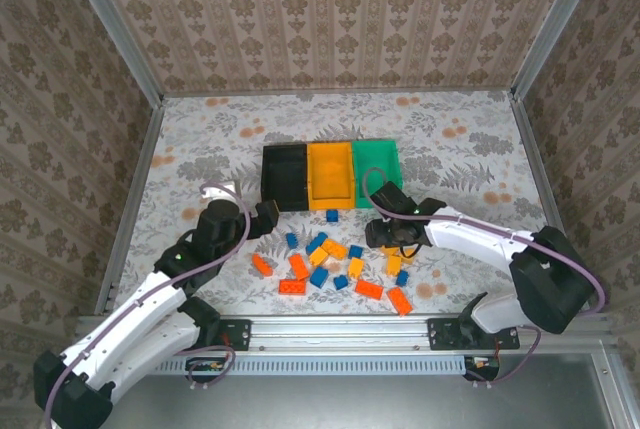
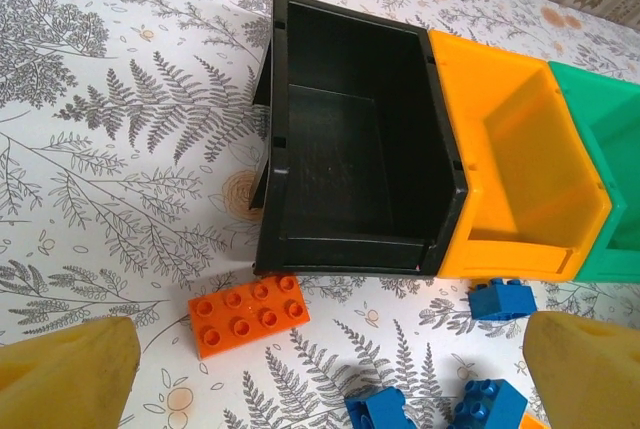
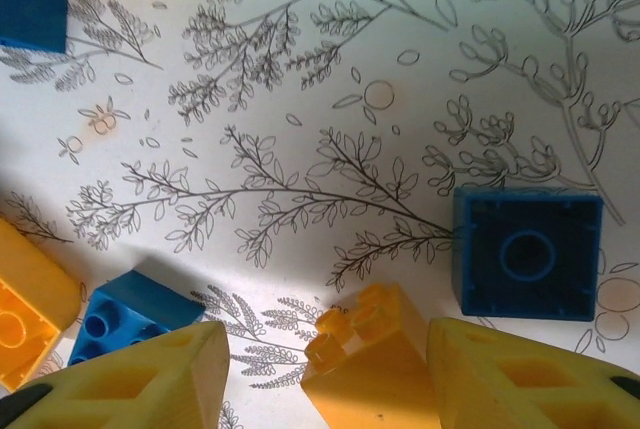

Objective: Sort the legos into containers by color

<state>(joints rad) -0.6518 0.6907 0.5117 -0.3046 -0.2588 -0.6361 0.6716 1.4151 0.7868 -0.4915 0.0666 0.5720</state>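
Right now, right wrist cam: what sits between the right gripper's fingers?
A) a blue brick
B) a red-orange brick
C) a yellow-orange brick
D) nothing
C: a yellow-orange brick lies in the gap between the fingers of the right gripper, which stand open. The nearest blue brick lies outside that gap.

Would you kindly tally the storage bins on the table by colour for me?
black bin: 1
orange bin: 1
green bin: 1
Total: 3
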